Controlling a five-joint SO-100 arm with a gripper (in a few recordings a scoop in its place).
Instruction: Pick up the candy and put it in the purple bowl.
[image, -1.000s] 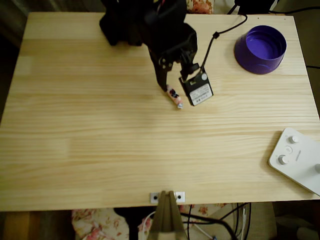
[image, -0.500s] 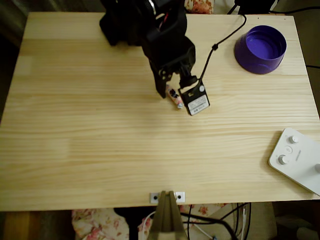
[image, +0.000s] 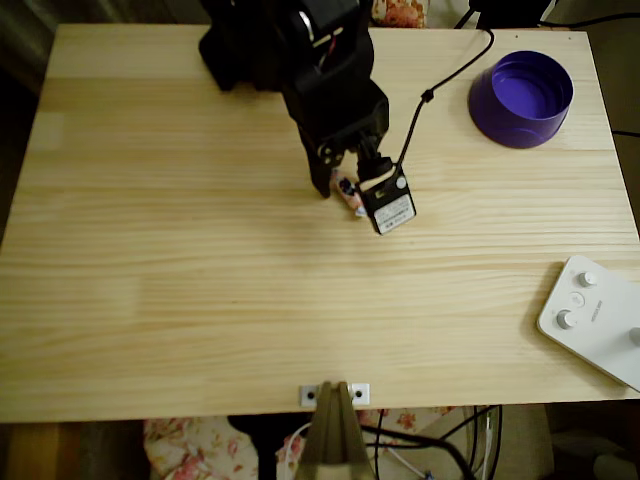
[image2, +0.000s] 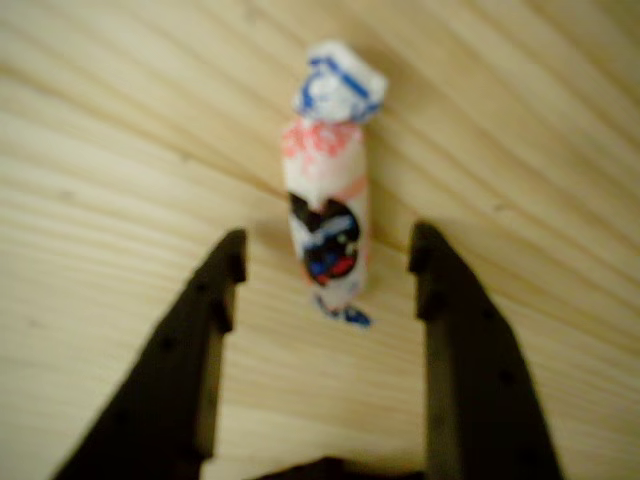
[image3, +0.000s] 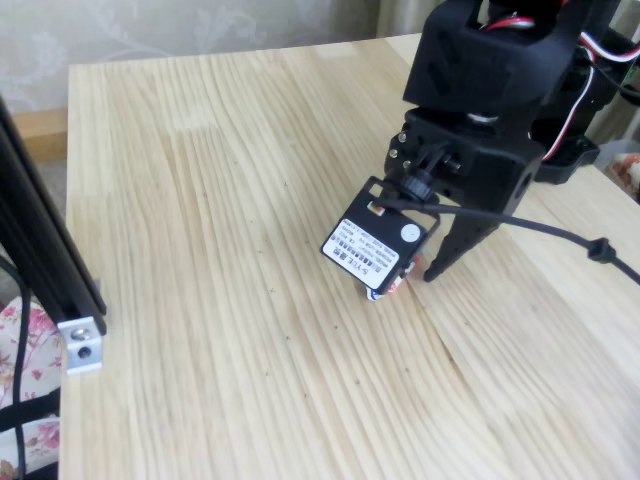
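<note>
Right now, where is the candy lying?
In the wrist view the candy lies on the table between the open fingers of the hand, untouched; overhead, it is left of the bowl.

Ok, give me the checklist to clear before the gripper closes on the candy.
1. Candy between the fingers: ok, centred in the wrist view.
2. Gripper open: ok, gaps either side.
3. Fingertips down at the table: cannot tell.
4. Candy lying flat on the wood: ok.
5. Purple bowl upright: ok, at the overhead view's top right.
6. White box away from the bowl: ok.
</note>
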